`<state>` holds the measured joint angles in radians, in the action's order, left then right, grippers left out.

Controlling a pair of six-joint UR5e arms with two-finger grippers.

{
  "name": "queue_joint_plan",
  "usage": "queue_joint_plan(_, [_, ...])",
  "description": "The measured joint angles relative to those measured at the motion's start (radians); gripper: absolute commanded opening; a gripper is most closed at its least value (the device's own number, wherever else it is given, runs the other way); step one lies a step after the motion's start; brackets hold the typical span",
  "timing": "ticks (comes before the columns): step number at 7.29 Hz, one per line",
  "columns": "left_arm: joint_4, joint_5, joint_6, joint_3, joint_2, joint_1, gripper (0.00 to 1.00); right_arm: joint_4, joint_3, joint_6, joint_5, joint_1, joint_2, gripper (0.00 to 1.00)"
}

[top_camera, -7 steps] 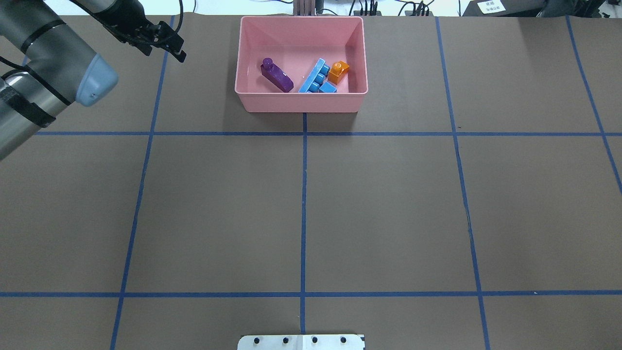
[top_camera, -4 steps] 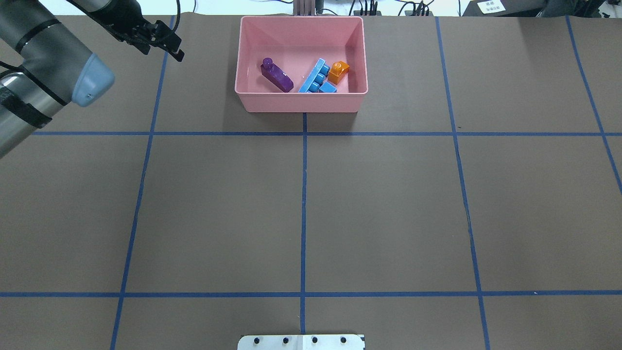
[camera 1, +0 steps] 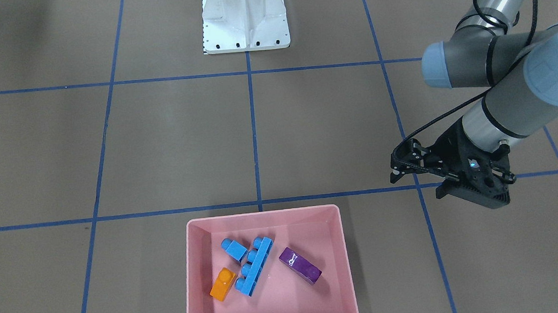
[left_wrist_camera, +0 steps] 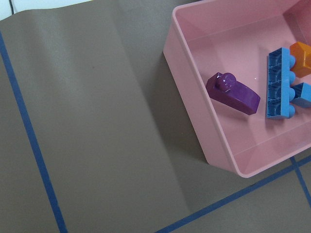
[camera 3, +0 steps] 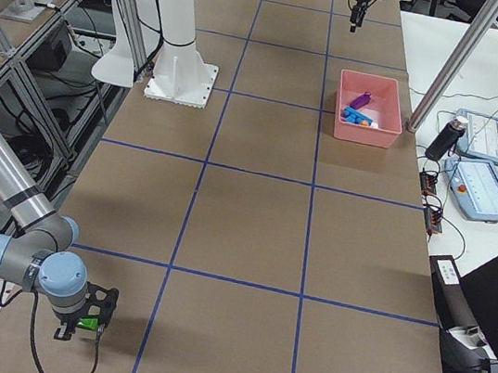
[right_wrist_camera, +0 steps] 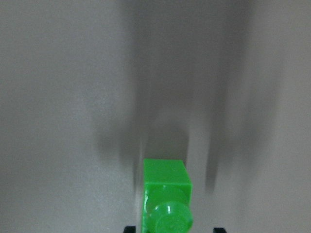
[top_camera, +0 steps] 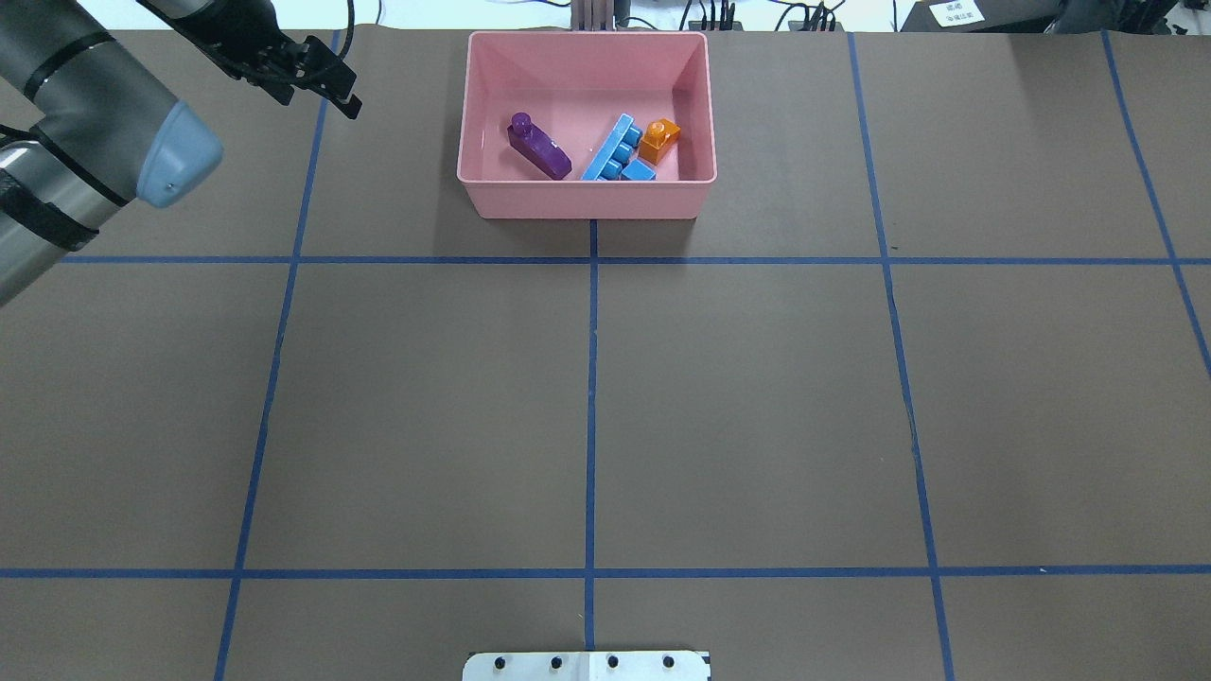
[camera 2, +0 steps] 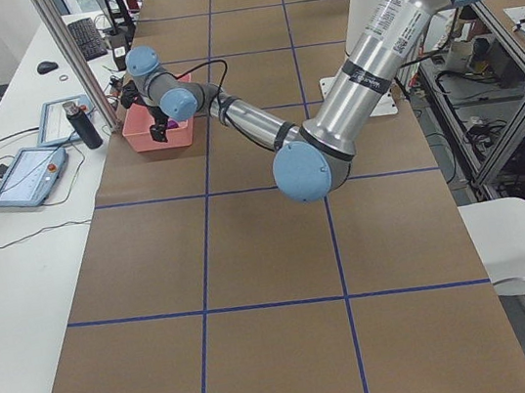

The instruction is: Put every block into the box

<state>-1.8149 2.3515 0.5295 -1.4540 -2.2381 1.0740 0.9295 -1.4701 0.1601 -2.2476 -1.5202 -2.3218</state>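
Note:
The pink box (camera 1: 263,214) stands at the table's far middle (top_camera: 587,203). In it lie the purple block (camera 1: 300,265), the long light-blue block (camera 1: 255,266), the small light-blue block (camera 1: 234,250) and the orange block (camera 1: 223,284). My left gripper (camera 1: 393,167) is open and empty, above the table beside the box, apart from it (top_camera: 352,96). The left wrist view shows the box's wall (left_wrist_camera: 189,97) and the purple block (left_wrist_camera: 233,93). The green block (right_wrist_camera: 165,194) (camera 3: 90,323) lies on the table between my right gripper's (right_wrist_camera: 170,229) open fingers, far from the box.
The white robot base (camera 1: 245,21) stands at the table's near middle. Blue tape lines cross the brown table. A metal post (camera 3: 466,50), a black bottle (camera 3: 443,141) and tablets stand on the white side table beyond the box.
My left arm and gripper have barely moved. The blocks in the box have not moved.

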Motion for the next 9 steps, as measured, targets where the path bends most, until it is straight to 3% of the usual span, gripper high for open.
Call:
queue_joint_plan(8, [0.046, 0.0, 0.0, -0.036, 0.0, -0.005, 1.0, 0.002, 0.024, 0.012, -0.036, 0.001, 0.004, 0.67])
queue_joint_plan(9, [0.046, 0.0, 0.001, -0.038, 0.0, -0.005, 1.0, 0.002, 0.028, 0.014, -0.024, 0.001, 0.004, 0.61])
